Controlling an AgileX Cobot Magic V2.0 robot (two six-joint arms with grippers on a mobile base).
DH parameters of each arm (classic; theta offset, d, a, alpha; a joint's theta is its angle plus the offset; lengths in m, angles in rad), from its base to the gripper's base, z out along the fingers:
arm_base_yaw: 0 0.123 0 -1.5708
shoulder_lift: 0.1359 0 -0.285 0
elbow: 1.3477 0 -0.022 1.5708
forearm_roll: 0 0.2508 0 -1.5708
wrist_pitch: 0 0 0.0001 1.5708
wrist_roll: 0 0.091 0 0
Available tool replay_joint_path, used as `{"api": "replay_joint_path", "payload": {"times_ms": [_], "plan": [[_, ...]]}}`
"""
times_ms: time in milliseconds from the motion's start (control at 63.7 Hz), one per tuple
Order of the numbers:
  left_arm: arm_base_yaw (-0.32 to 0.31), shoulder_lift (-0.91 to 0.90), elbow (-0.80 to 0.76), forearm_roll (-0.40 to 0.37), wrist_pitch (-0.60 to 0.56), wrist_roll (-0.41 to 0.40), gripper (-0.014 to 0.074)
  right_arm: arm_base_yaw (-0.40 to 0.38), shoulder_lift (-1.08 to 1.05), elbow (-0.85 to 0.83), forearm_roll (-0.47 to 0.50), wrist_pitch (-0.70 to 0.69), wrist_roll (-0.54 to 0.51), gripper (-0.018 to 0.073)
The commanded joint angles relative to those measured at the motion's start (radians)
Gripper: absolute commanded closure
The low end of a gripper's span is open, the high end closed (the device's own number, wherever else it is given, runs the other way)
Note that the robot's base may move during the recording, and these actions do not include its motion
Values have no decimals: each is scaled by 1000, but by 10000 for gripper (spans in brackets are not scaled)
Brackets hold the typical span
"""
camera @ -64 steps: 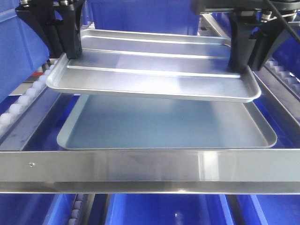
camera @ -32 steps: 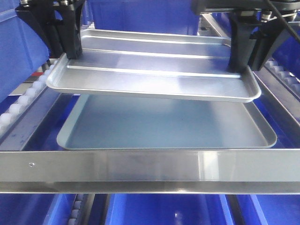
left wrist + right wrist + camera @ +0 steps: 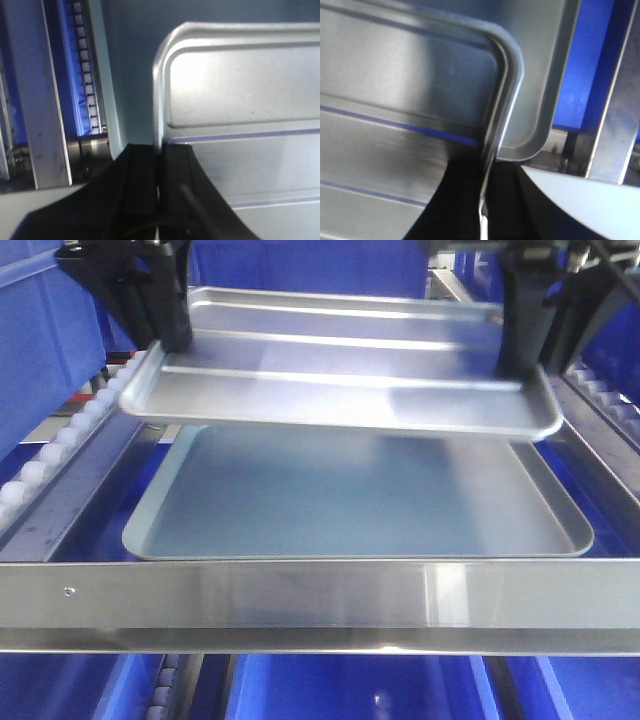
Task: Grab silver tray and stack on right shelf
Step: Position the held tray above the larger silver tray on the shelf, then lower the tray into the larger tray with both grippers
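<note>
The silver tray [image 3: 340,390], shiny with two long ridges, hangs level above the right shelf [image 3: 320,595], over a duller flat grey tray [image 3: 350,505] that lies on the rack. My left gripper [image 3: 172,340] is shut on the silver tray's left rim and my right gripper [image 3: 520,365] on its right rim. In the left wrist view the black fingers [image 3: 145,170] pinch the rim of the tray [image 3: 240,95] near a corner. In the right wrist view my gripper [image 3: 485,172] clamps the rim of the tray [image 3: 395,95], with the grey tray [image 3: 545,95] below it.
The rack's wide front bar carries a small screw head [image 3: 67,591]. White rollers [image 3: 40,465] line the left rail, and more [image 3: 605,400] line the right. Blue bins stand at the left [image 3: 40,350] and below [image 3: 340,690]. A roller strip [image 3: 86,75] runs beside the tray.
Both grippers have carried the silver tray upward and farther back over the grey tray. Their hold on the rims is unchanged.
</note>
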Motion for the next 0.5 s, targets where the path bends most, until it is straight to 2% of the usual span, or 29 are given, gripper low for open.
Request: {"api": "replay_joint_path", "payload": {"times_ms": [0, 141, 251, 487], "plan": [[1, -11, -52, -19, -94, 33, 689, -25, -33, -75, 8, -60, -54, 502], [22, 57, -69, -12, -104, 57, 689, -79, 11, -120, 8, -55, -90, 502], [50, 111, -71, -10, -163, 57, 689, -111, 70, -132, 8, -83, -95, 502], [106, 206, -73, -20, -242, 57, 689, -123, 203, -132, 7, -212, -95, 502]]}}
